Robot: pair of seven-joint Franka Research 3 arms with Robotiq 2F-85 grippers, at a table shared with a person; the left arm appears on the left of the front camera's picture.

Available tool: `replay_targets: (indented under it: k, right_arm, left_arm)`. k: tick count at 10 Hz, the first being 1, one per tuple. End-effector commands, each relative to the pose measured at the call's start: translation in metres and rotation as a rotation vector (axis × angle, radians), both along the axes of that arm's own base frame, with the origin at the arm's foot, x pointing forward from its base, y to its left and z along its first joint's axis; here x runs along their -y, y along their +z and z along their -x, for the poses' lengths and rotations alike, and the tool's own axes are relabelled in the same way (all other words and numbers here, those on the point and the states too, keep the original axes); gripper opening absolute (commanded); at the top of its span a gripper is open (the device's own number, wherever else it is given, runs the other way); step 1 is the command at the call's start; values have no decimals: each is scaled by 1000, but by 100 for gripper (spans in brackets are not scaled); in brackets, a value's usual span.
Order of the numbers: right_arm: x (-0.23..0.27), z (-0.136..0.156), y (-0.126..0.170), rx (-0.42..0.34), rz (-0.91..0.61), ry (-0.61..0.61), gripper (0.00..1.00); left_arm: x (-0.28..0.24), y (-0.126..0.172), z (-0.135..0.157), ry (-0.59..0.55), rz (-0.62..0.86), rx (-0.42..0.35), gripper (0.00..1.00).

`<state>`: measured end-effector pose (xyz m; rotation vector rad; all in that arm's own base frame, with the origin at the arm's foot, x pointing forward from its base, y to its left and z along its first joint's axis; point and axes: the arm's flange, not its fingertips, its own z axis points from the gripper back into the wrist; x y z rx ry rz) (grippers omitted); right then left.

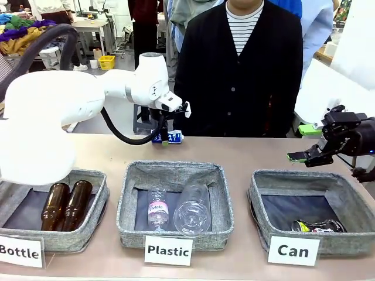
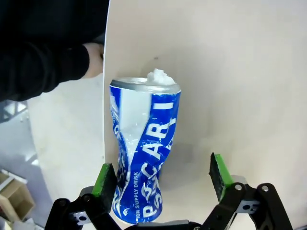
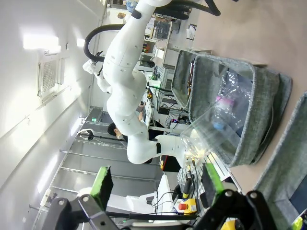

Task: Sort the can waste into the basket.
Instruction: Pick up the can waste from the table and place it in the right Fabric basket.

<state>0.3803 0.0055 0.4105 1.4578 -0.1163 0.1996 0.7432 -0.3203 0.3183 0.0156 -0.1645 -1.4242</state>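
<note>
Beige table, three grey baskets along the near side, one crushed can bracketed at the far edge.

The left gripper is seen released, jaws spread wide, with the blue and white can set between its green pads. One pad appears to lie against the can's side while the other is well apart from it, though contact cannot be confirmed. The can is found by the table's far edge, near a person's hand. The right gripper is held open and empty over the far rim of the basket carded "Can", in which the dark can is laid near the front wall. Clear plastic bottles are seen in the middle basket and brown bottles in the left basket.
</note>
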Motion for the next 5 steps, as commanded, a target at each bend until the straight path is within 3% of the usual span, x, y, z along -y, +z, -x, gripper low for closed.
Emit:
replay_targets:
  k: [1, 4, 5]
  right_arm:
    - [0, 1, 1, 8, -3, 6, 100]
    - [0, 1, 1, 8, -3, 6, 100]
    - [0, 1, 1, 8, -3, 6, 100]
  left_arm:
    - [5, 7, -26, -1, -36, -12, 100]
    - [8, 2, -25, 19, -43, -59, 100]
    - [8, 1, -25, 31, -55, -63, 77]
